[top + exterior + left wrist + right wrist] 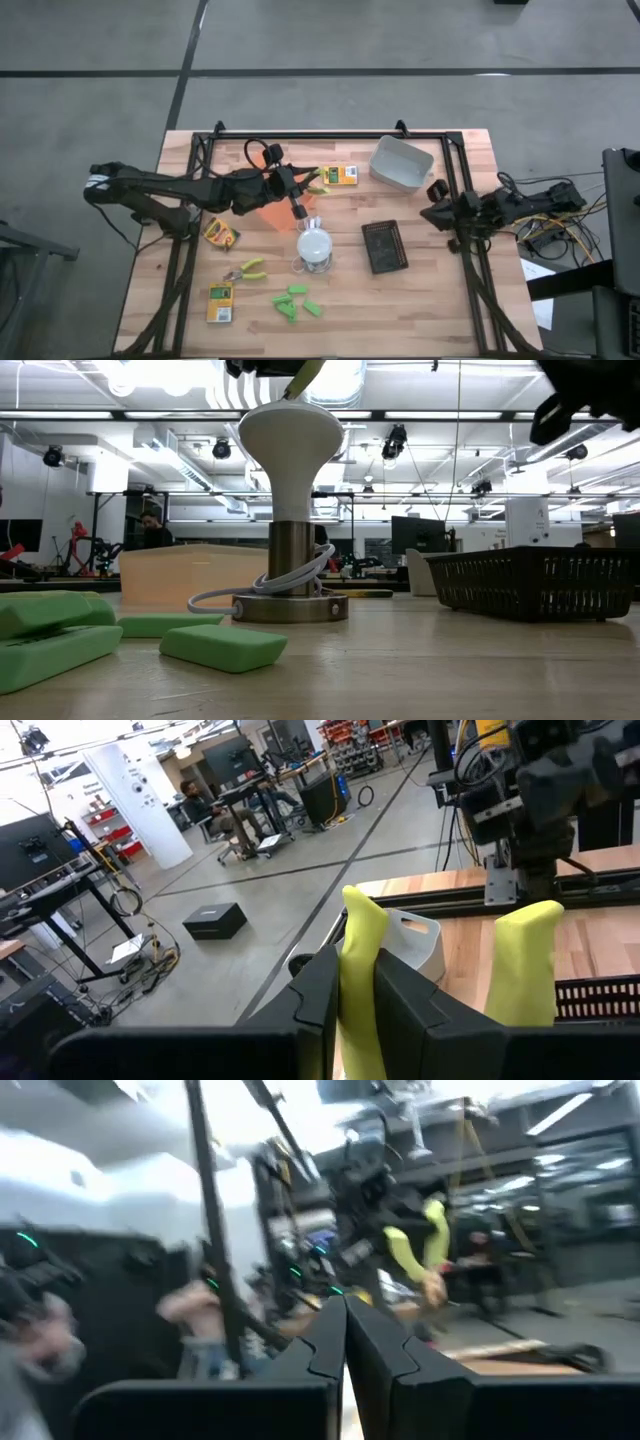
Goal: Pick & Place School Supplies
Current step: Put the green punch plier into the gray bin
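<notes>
My left gripper (300,186) hangs above the table's middle, over the orange tray (268,216), shut on a tool with yellow-green handles (318,180). A second such tool (246,268) lies flat near the front left. Three yellow-and-green boxes (343,176) (221,234) (220,302) and several green chunks (297,303) (222,645) lie on the wood. My right gripper (438,206) (345,1330) waits shut and holding nothing at the table's right side. My left gripper pinches one yellow-green handle (360,935) of the tool between its two fingers. The fingers are level and point toward the table's right edge. That handle sticks out past the fingertips, and the other handle (525,960) stands free beside it. The tool is lifted clear of the table.
A white domed lamp on a metal base (313,246) (290,440) stands just in front of my left gripper, its cord coiled at the foot. A grey bin (400,163) sits at the far right and a black tray (384,246) right of the lamp. A black frame borders the table.
</notes>
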Controlling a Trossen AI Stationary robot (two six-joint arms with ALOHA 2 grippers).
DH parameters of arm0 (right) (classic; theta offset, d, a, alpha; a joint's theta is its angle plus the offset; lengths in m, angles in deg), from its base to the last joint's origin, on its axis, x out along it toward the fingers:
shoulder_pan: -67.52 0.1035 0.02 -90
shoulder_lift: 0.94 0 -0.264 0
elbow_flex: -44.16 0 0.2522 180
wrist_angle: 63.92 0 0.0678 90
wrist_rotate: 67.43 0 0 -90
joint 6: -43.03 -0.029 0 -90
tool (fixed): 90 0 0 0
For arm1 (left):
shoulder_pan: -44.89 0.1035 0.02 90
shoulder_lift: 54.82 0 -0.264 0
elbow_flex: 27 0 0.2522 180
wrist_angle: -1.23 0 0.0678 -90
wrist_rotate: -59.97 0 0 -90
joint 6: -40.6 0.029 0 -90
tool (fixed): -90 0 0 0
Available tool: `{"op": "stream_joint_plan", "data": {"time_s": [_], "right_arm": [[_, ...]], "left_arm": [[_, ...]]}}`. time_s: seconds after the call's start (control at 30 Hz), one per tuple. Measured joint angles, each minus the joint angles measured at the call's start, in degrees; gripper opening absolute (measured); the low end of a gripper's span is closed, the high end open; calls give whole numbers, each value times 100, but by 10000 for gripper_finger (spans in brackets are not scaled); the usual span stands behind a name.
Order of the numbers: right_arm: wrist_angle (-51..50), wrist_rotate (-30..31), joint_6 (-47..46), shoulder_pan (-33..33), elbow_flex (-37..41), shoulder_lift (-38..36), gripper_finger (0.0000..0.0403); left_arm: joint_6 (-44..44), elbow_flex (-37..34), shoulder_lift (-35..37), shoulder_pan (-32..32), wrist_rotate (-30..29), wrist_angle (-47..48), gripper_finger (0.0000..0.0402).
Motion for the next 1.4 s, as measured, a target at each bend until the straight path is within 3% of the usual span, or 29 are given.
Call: {"op": "stream_joint_plan", "data": {"time_s": [0.13, 0.3, 0.53, 0.8, 0.93, 1.17, 1.27, 1.4], "right_arm": [[593, 631, -81, -2, -46, 852, 8], [601, 686, -106, -2, -683, 2020, 8], [609, 686, 750, -2, -2275, 3723, 8], [551, 684, 84, -2, -4262, 5395, 8], [-286, 834, 593, -2, -5112, 6009, 8], [-2912, 2742, -640, -22, -6173, 6573, 8], [-3701, 2885, -1074, -19, -6562, 6855, 8], [-4090, 2885, -910, -6, -6977, 7153, 8]], "left_arm": [[1, 0, 0, 17, 162, 2, 49], [2, 0, 0, 107, 647, 95, 49], [4, 0, 0, 271, 1052, 132, 49], [2, 0, 3, 301, 1089, 303, 49], [-104, 0, 45, 301, 1093, 552, 49], [-232, 0, 232, 301, 1093, 647, 49], [-199, 0, 288, 301, 1093, 675, 49], [-195, 0, 315, 301, 1091, 758, 49]]}}
